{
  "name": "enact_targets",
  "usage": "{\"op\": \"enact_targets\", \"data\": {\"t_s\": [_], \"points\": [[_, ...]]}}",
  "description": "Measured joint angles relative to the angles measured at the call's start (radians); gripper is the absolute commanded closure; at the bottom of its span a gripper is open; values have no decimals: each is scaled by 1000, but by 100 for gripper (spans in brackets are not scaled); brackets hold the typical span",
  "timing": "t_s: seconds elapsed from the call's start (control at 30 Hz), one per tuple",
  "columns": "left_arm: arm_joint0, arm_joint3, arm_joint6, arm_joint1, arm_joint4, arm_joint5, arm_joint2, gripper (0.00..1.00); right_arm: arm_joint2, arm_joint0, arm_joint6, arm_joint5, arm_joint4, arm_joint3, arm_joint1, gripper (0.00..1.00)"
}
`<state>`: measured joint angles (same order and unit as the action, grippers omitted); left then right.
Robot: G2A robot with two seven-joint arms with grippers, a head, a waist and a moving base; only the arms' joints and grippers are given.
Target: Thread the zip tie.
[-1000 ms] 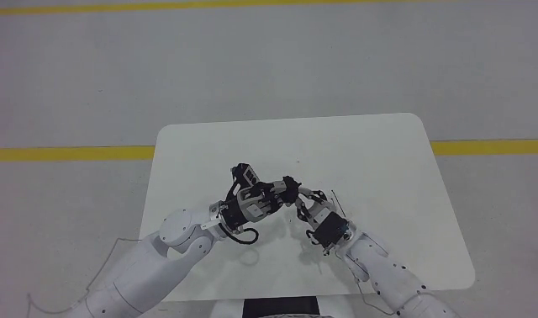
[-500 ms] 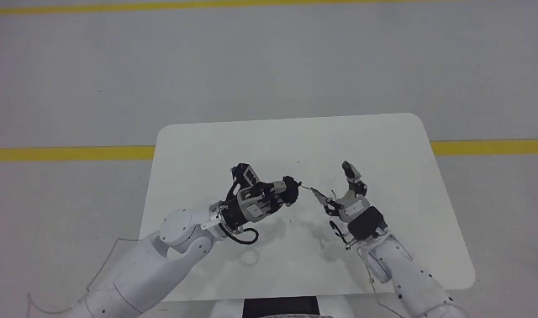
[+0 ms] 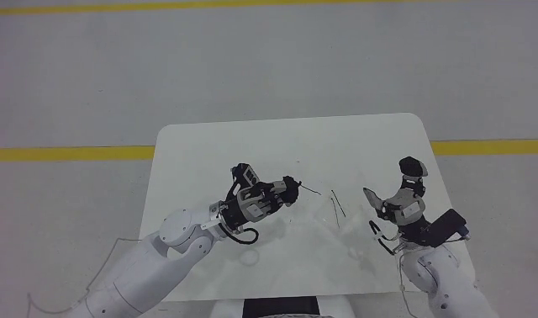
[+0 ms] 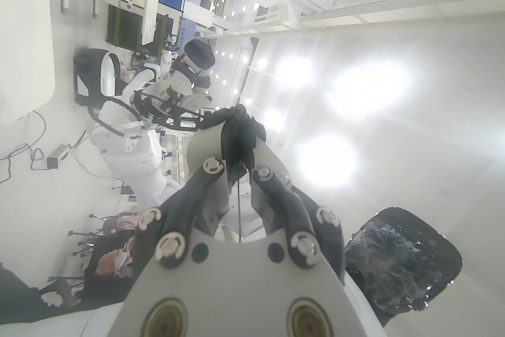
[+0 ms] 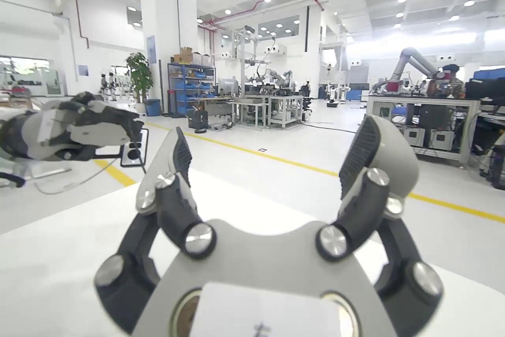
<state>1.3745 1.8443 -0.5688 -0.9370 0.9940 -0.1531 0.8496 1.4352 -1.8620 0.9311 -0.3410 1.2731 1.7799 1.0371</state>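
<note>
My left gripper [image 3: 288, 188] hovers over the middle of the white table [image 3: 252, 145], shut on a black zip tie [image 3: 308, 188] whose thin tail sticks out toward the right arm. In the left wrist view the gripper [image 4: 238, 141] pinches the zip tie [image 4: 236, 129], and a thin strand runs back between its fingers. My right gripper [image 3: 391, 181] stands open above the table's right side, well apart from the tie. In the right wrist view its pads [image 5: 182, 153] are spread wide with nothing between them, and the left gripper [image 5: 98, 133] is seen far off.
A second thin dark strip [image 3: 336, 204] lies flat on the table between the two grippers. The far half of the table is bare. A yellow floor line [image 3: 76, 153] runs behind the table.
My right gripper has pulled away from the left gripper toward the table's right side and now stands wide open. The left gripper has kept still with the zip tie.
</note>
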Motion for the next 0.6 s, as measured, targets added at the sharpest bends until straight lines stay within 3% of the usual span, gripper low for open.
{"op": "enact_targets", "data": {"t_s": [0.27,0.6], "points": [[0,0,0,0,0,0,0,100,-22,-19,26,1,-52,50,-27,0],[1,13,0,-4,5,-9,0,100,-22,-18,25,1,-51,49,-27,0]]}}
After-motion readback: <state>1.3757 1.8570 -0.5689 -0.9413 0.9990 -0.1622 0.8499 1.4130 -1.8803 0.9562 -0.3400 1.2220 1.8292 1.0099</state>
